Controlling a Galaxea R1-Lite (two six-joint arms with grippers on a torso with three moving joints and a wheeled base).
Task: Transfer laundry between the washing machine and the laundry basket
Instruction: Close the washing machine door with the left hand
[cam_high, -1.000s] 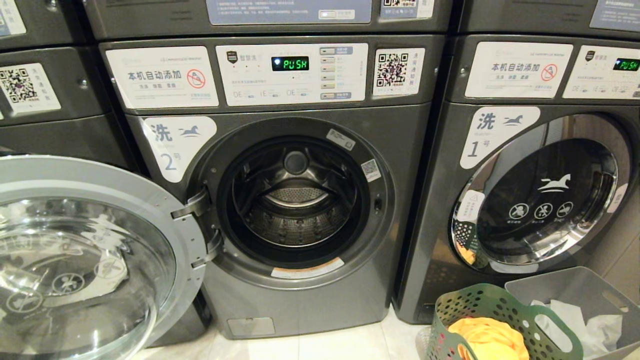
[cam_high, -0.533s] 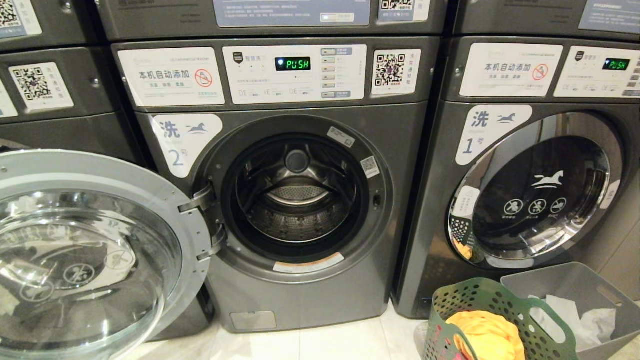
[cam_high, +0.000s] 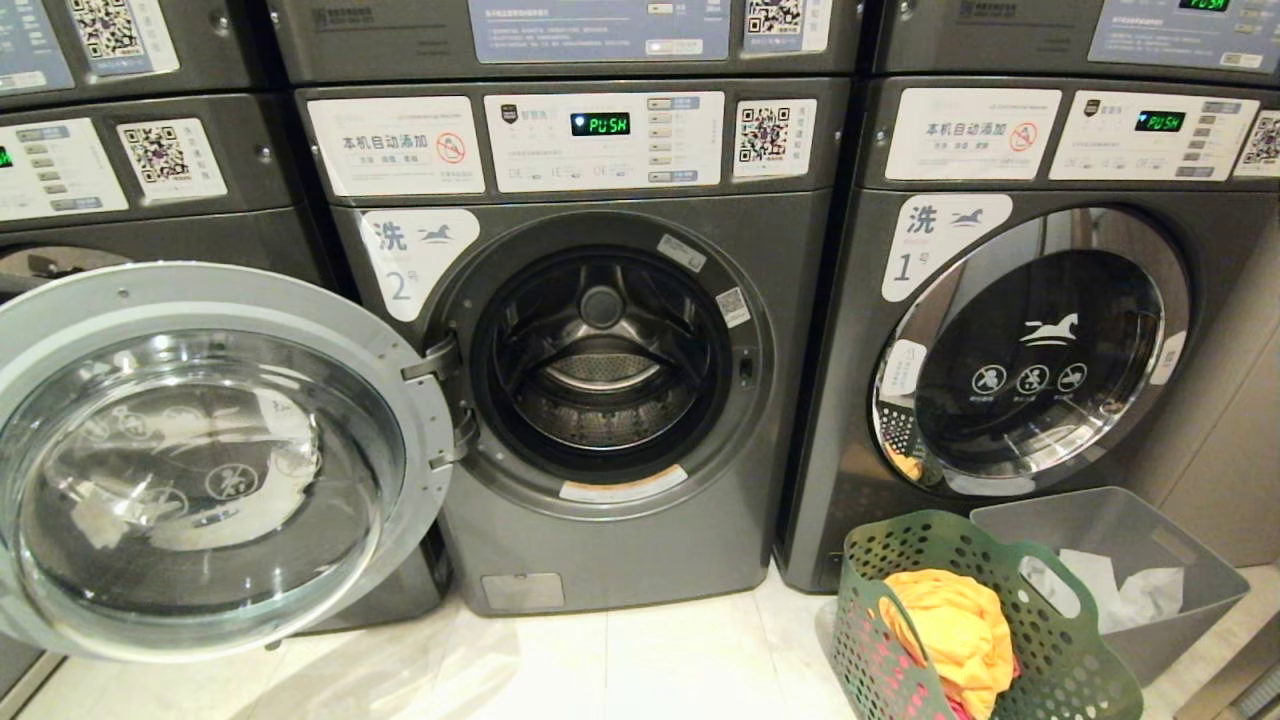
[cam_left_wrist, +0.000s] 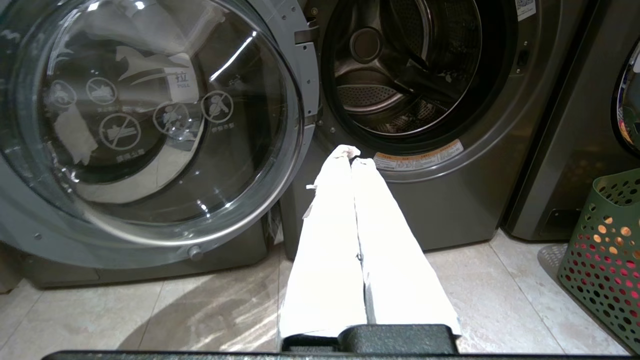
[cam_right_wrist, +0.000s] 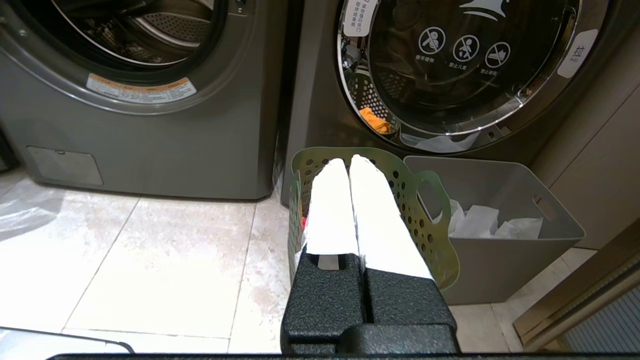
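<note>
The dark grey washing machine marked "2" stands in the middle, its round glass door swung wide to the left and its steel drum showing no clothes. The dark green laundry basket sits on the floor at the lower right, holding laundry: a yellow-orange garment over a red-pink one. Neither arm shows in the head view. My left gripper is shut and empty, low before the machine's front. My right gripper is shut and empty, just above the basket.
The identical machine marked "1" stands to the right, door closed. A solid grey bin with white cloth sits beside the basket. Another machine stands at the left behind the open door. Pale floor tiles lie in front.
The whole scene has shrunk and shifted in the head view, so the camera has backed away; more floor and basket show. Nothing in the scene has moved.
</note>
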